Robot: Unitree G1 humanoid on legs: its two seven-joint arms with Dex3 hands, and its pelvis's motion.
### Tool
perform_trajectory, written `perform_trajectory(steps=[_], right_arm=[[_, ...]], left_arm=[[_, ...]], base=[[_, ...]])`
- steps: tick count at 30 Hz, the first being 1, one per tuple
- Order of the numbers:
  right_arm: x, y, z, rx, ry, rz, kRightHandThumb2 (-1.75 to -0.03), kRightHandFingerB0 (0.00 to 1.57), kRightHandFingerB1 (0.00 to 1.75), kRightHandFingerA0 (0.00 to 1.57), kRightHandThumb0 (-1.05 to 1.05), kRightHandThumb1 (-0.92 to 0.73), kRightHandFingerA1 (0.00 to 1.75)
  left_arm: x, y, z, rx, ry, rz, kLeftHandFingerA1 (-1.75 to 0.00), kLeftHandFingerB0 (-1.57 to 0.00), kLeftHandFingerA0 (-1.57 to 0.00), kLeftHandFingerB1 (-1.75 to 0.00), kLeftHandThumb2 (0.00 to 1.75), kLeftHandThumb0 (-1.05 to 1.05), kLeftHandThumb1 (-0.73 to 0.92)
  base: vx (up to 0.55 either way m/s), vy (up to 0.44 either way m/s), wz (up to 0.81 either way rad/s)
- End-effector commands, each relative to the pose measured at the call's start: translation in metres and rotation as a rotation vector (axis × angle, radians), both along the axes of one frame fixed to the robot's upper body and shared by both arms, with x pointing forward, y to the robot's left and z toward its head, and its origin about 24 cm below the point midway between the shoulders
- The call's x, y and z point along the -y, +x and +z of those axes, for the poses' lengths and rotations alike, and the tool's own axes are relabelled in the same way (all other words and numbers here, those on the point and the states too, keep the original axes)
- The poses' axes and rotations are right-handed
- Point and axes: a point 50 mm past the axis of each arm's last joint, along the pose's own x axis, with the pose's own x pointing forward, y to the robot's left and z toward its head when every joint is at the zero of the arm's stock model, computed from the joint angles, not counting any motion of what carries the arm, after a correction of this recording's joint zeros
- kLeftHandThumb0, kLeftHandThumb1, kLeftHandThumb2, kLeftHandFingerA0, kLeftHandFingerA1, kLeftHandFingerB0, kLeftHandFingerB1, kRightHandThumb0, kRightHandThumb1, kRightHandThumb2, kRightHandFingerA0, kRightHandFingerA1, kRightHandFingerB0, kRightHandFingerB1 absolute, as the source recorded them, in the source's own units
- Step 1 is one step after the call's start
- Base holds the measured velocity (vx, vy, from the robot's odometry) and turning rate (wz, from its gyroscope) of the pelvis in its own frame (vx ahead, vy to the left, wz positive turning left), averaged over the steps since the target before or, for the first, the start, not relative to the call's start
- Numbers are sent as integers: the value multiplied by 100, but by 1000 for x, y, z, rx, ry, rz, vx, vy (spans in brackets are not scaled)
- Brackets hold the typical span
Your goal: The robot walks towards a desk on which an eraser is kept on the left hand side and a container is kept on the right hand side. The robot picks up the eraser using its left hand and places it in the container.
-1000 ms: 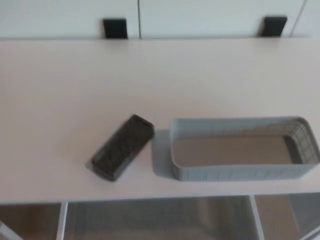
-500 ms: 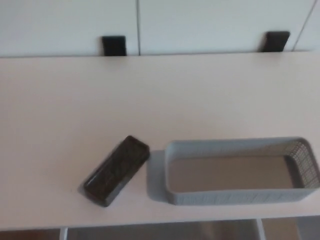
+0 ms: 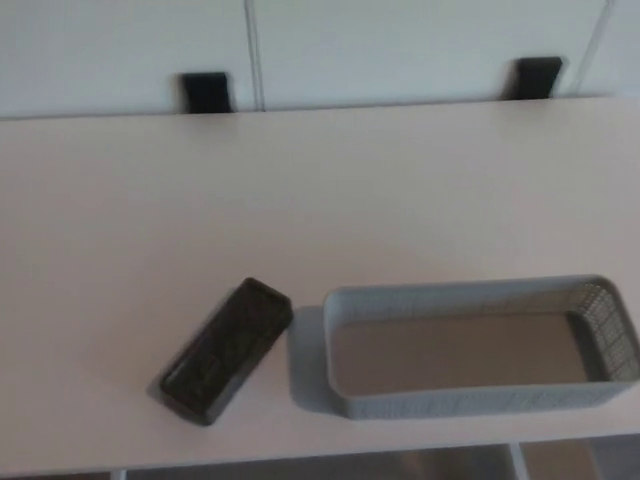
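Observation:
A black eraser [image 3: 227, 349] lies flat and slantwise on the pale desk [image 3: 300, 200], near the front edge, left of centre. Just to its right stands a grey mesh container [image 3: 470, 400], long and shallow, with nothing inside it. A narrow gap separates the eraser's upper end from the container's left wall. Neither of my hands shows in the head view.
Two black brackets [image 3: 204, 92] [image 3: 535, 76] sit at the desk's far edge against a white panelled wall. The desk's front edge runs along the bottom of the picture, with a white frame leg [image 3: 520, 460] below it.
The whole picture has shifted: the desk, eraser and container sit lower than a second ago, and less of the space under the desk shows. The camera moved; the things kept their places.

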Motion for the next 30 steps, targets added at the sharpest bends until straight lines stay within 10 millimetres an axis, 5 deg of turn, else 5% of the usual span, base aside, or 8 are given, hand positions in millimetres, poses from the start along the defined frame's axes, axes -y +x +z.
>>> perform_trajectory(steps=[1,18,30], right_arm=[[5,-1,1,-6,-16,6,-52,57,45,61,-17,-43,50],[4,5,3,-4,-35,51,-52,57,44,61,-19,-43,49],[3,8,3,-3,-34,64,-52,57,44,61,-17,-44,49]], left_arm=[[-1,-1,0,-11,16,-12,-39,-36,-46,-33,56,-27,54],[4,0,0,-16,-14,-29,-39,-36,-47,-33,56,-28,53],[19,-3,-1,-21,-24,-138,-39,-35,-45,-33,56,-29,53]], base=[[-113,86,-7],[-25,224,-5],[-44,-118,5]])
